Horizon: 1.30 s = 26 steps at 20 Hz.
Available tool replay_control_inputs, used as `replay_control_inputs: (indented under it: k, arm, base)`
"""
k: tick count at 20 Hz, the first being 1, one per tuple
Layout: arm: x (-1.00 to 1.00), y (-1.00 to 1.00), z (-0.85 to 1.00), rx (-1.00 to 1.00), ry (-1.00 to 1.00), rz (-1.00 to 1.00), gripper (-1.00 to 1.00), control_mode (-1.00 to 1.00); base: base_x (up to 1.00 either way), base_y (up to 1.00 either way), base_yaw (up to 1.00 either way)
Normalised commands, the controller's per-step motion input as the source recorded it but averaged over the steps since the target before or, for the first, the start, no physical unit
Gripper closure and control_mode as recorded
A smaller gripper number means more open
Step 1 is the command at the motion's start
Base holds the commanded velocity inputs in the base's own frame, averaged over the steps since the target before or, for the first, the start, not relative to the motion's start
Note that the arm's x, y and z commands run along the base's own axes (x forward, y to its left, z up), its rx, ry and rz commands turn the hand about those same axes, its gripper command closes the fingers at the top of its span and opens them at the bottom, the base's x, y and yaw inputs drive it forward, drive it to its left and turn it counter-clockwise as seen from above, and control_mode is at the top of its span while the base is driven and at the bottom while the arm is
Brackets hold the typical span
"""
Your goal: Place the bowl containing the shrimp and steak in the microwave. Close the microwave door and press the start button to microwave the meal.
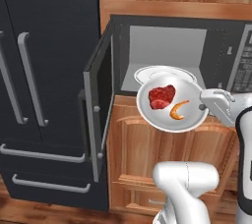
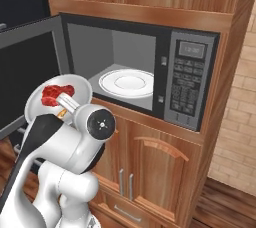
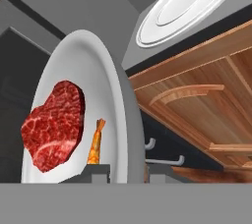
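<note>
Fingers (image 3: 128,170) are pinched on the rim of the shallow glossy white-grey bowl (image 1: 189,101), holding it by the edge so the raw red steak chunk (image 1: 162,96) and little orange shrimp (image 1: 178,110) stay put. It's in the air just outside the open grey stainless microwave (image 1: 231,36), whose door (image 1: 96,115) is swung wide, leaving a free path to the white glass turntable (image 2: 126,82).

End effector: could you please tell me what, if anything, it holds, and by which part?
The end effector holds the bowl by its rim.
</note>
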Motion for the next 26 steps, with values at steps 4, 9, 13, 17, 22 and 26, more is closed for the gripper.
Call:
replay_control_inputs:
  k: [4, 9, 13, 17, 22, 26]
  arm:
    - [0.0, 0.0, 0.0, 0.0, 0.0, 0.0, 1.0, 1.0]
    - [0.09, 0.06, 0.0, 0.0, 0.0, -0.01, 1.0, -1.0]
    - [0.28, 0.23, 0.0, 0.0, 0.0, -0.04, 1.0, -1.0]
    - [0.26, 0.16, 0.0, 0.0, 0.0, -0.05, 1.0, -1.0]
    - [0.15, 0.03, 0.03, 0.0, 0.0, -0.17, 1.0, -1.0]
    - [0.15, -0.27, 0.02, 0.0, 0.0, -0.22, 1.0, -1.0]
  base:
    - [0.01, -0.13, 0.0]
    - [0.0, 0.0, 0.0]
    - [0.0, 0.0, 0.0]
    - [0.0, 0.0, 0.0]
    - [0.0, 0.0, 0.0]
    - [0.0, 0.0, 0.0]
